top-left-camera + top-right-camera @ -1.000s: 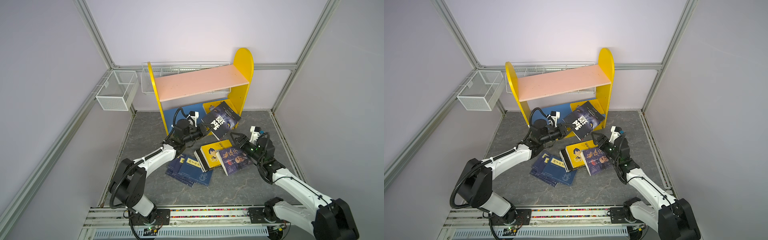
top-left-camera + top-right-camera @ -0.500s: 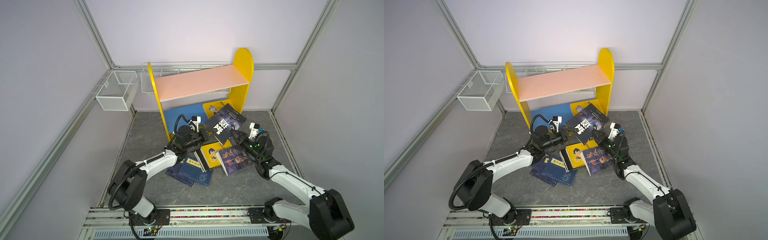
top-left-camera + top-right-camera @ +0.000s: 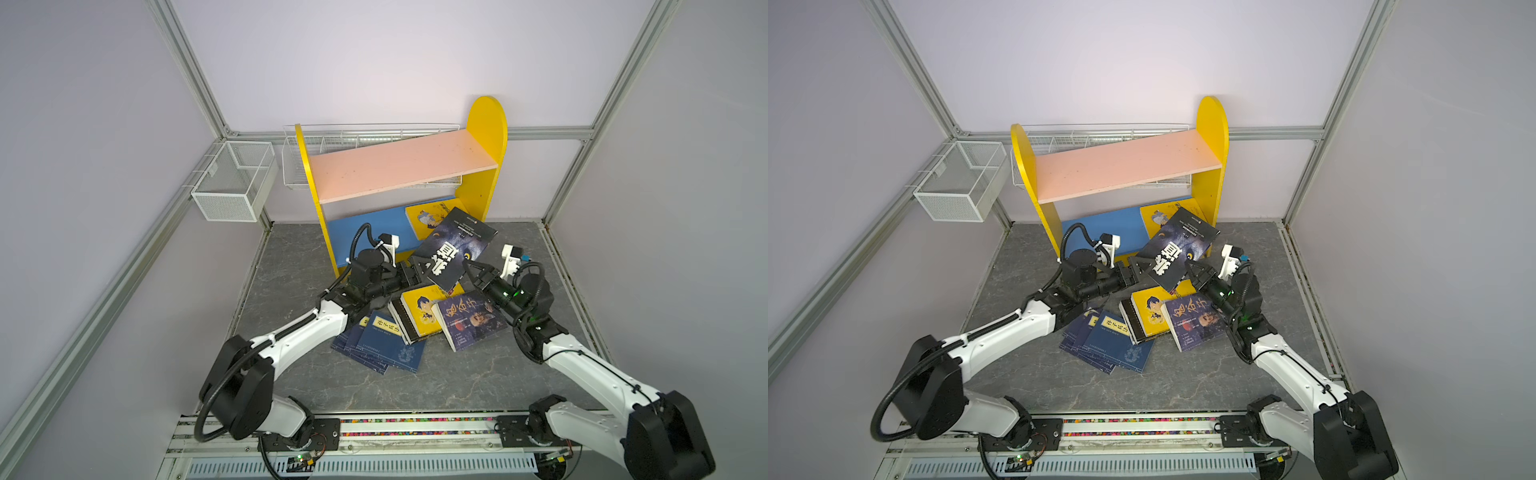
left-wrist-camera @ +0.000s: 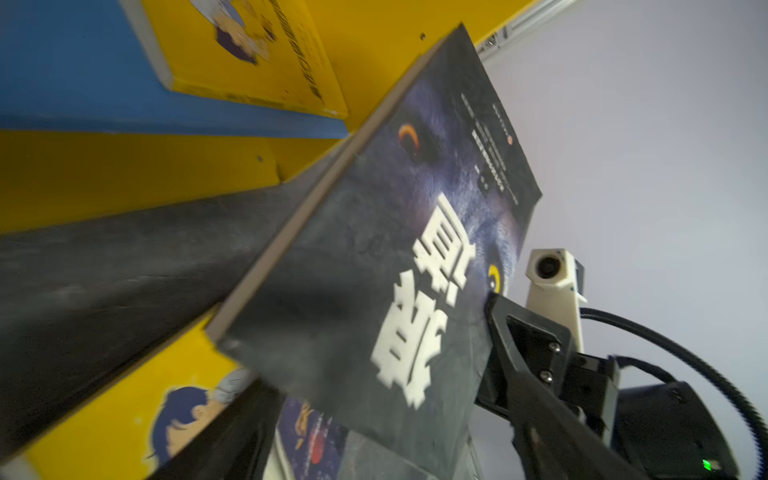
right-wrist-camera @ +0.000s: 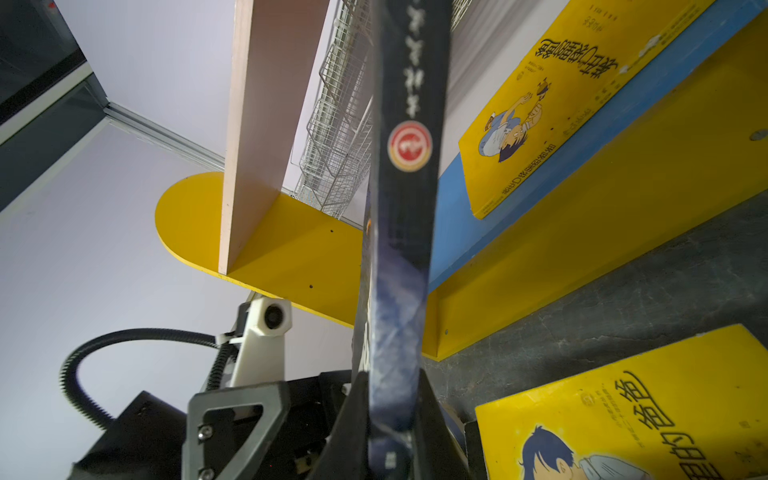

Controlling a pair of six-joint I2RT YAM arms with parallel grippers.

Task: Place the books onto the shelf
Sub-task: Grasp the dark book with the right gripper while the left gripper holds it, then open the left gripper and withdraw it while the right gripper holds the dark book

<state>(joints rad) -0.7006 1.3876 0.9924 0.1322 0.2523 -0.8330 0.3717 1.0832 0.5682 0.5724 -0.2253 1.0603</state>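
The right gripper is seen clamped on the lower right edge of a dark book with large white characters. In the right wrist view the book's spine is pinched between the two fingers. The dark book is held tilted, clear of the grey floor, at the centre of both top views. Its upper corner overlaps the front of the yellow shelf.

At the book's lower left corner the left gripper is seen with its jaws spread, and one finger stands apart from the cover.

Above centre, a yellow cartoon book is laid flat on the blue lower board, under the pink upper board. Below centre, a second yellow book, a purple book and several overlapping navy books are spread on the floor.
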